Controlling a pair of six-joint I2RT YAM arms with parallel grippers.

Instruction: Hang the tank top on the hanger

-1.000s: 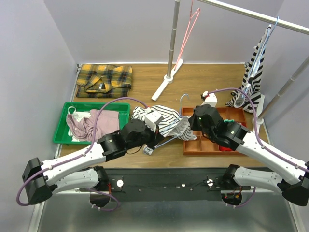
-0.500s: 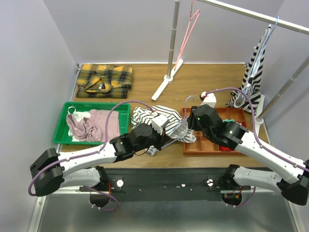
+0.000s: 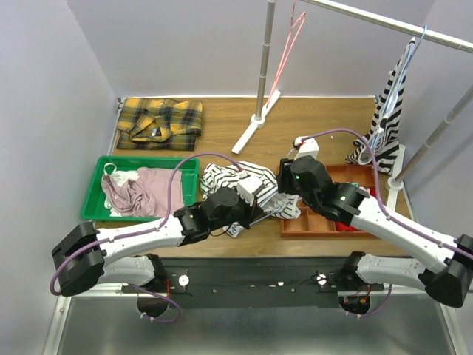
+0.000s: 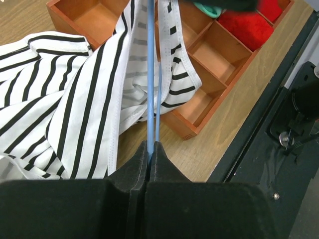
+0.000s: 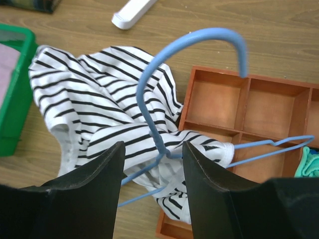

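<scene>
cloth seems to have just been let go. a second ago the right gripper point(image 5: 152, 149) was shut at about the same height; now its fingers are spread, it holds nothing, and it hangs just above the neck of the hanger point(image 4: 150, 99). the left gripper point(image 4: 150, 149) has moved in a little toward the middle but has not changed its hold: its fingers are pressed together on the blue wire, low on the frame.

the tank top lies rumpled on the table point(image 5: 279, 30), with 1 fold spilling over the near corner of the wooden tray point(image 5: 242, 109). the hanger's hook and neck rise out of the stripes, while 1 wire shoulder pokes out bare over the tray's compartments.

my guess is that 1 side is more or less threaded and the right gripper opened to take a fresh hold. the bare shoulder still needs cloth drawn over it, so the job looks about half done.
</scene>
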